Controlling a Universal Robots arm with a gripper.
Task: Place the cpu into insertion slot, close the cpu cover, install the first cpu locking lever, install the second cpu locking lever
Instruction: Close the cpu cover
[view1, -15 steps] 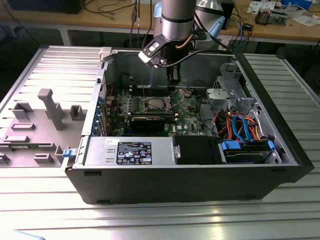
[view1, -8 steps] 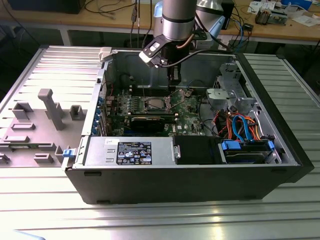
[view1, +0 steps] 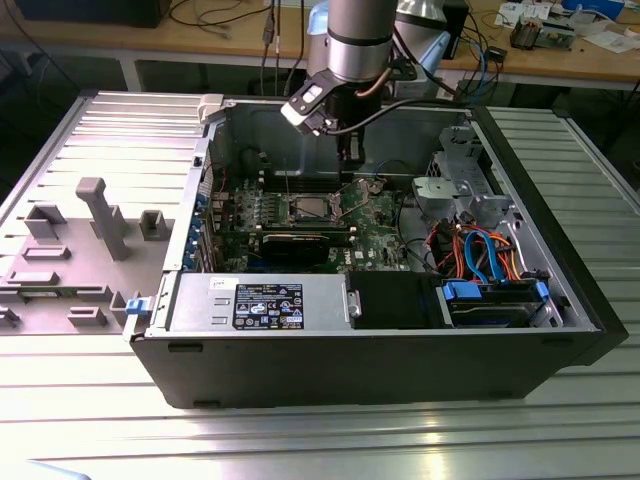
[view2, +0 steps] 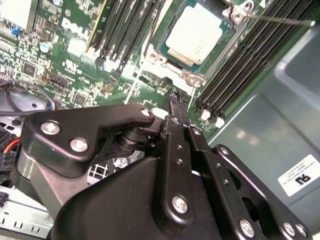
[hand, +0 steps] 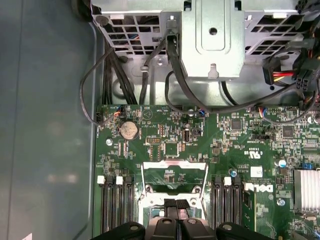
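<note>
Silver-grey and flat, the cpu (view2: 197, 32) lies inside the insertion slot (view2: 227, 35), square within the metal rim, so I judge the placing step is done. The cpu cover (hand: 174, 164) is not down. In the first wrist view it is raised at one edge of the insertion slot, and the green motherboard (hand: 240, 145) shows through its window.

I hold the tool (hand: 176, 204) low and just beside this frame. Its two fingers are pressed together, with nothing between them that I can see. I cannot tell if the tips touch the frame. I think the closed, narrow tip is suitable here, because a thin frame needs a push, not a grasp, and there is little room.

Black memory slots (view2: 245, 65) run along both sides of the insertion slot. A thin metal lever (view2: 277, 20) sticks out from a corner of the insertion slot and appears unlatched. Beyond the cpu cover, away from the insertion slot, a grey drive cage (hand: 212, 37) and loose black cables (hand: 95, 90) crowd the board. The walls of the computer case (view1: 400, 360), which stands on the ribbed worktop (view1: 300, 440), limit how the arm can tilt.
</note>
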